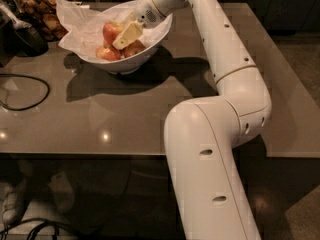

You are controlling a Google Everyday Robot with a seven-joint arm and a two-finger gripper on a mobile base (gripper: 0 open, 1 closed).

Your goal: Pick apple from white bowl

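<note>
Inside the white bowl (143,59), the gripper (122,39), its grip not discernible, is poised against the apple (112,31), which should be enclosed squarely and lifted clear of the crinkled paper (80,24).

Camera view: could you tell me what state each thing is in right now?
Apple: lying in the bowl, not lifted.
Bowl: upright on the table, paper-lined, holding several apples.
End effector: low inside the bowl, over the apples.
Paper: crinkled, sticking out past the rim.
Cable: lying in a loose loop on the table.
</note>
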